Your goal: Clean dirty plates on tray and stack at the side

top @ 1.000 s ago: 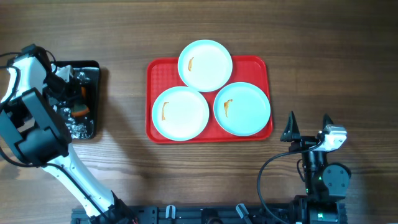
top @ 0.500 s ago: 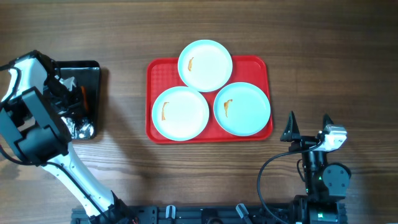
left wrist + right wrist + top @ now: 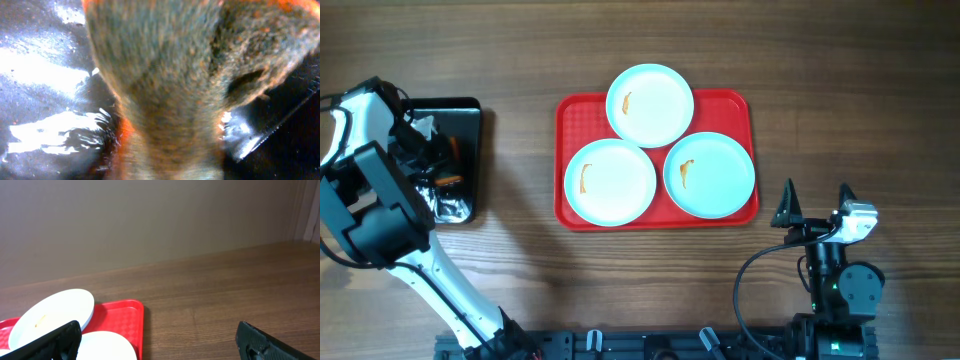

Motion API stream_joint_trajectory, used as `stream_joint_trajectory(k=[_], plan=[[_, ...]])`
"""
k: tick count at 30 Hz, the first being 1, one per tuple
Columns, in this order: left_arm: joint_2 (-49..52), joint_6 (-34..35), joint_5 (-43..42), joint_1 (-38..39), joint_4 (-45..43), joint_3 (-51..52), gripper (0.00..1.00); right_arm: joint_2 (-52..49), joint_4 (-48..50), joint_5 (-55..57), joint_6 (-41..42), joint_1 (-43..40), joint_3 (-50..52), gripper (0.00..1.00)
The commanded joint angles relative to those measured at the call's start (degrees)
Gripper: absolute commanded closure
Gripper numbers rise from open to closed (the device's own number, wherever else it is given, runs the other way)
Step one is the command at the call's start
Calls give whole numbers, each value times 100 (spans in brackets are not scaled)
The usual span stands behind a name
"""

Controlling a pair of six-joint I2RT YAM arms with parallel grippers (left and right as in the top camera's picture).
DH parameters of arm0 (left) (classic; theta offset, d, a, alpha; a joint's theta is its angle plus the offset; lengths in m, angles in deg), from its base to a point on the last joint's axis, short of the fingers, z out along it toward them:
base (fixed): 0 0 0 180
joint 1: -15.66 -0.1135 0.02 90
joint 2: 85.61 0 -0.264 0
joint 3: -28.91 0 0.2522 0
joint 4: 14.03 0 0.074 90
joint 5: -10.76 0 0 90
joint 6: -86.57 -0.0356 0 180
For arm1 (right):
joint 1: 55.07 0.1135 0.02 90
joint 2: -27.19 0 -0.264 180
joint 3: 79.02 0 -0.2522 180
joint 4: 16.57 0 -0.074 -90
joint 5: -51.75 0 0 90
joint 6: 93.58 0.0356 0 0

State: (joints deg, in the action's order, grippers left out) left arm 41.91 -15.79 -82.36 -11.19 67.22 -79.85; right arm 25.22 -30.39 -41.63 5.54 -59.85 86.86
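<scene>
Wood tabletop (image 3: 860, 80). Red tray (image 3: 745, 108) at centre, carrying three plates: one (image 3: 650, 105) at 12 o'clock, overhanging far rim; one (image 3: 610, 182) at 7; one (image 3: 710, 175) at 4. Edges meeting, each with an orange smear (image 3: 585, 180). Black tray (image 3: 472, 115) well apart at 9 o'clock. Left hand (image 3: 428, 160) over it; fuzzy brown mass (image 3: 165, 90) fills wrist view, grip cannot be told. Right hand (image 3: 815, 205) at 5 o'clock, off tray, fingers wide, empty.

Left arm (image 3: 440, 285) is white-and-black; right tool (image 3: 815, 187) seems black, with pointed fingers (image 3: 787, 205).
</scene>
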Motion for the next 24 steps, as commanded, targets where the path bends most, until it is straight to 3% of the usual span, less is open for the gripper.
stream_joint_trajectory(k=[1,4,5,6,9,10,11,13,16,18,20,21,22,23,24], plan=[[254,-74,-216,0,-50,118,96,31,15,-4,22,4,7,0],[254,-74,-216,0,0,118,96,31,15,-4,22,4,7,0],[254,-74,-216,0,-7,118,31,31,15,-4,22,4,7,0],[254,-74,-216,0,-28,118,0,31,15,-4,22,4,7,0],[254,-76,-216,0,-72,118,0,31,15,-4,24,4,7,0],[254,-76,-216,0,-101,118,6,31,15,-4,22,4,7,0],[254,-79,-216,0,-111,118,30,31,15,-4,22,4,7,0],[254,-96,-214,0,-129,118,96,31,15,-4,20,4,7,0],[254,-94,-214,0,-127,118,96,31,15,-4,24,4,7,0],[254,-94,-214,0,-127,118,0,31,15,-4,24,4,7,0],[254,-94,-214,0,-127,118,0,31,15,-4,22,4,7,0],[254,-94,-214,0,-122,118,15,31,15,-4,22,4,7,0],[254,-94,-205,0,-125,116,73,31,15,-4,22,4,7,0],[254,-94,-107,0,-107,118,96,31,15,-4,24,4,7,0],[254,-94,-66,0,-109,118,96,31,15,-4,22,4,7,0]])
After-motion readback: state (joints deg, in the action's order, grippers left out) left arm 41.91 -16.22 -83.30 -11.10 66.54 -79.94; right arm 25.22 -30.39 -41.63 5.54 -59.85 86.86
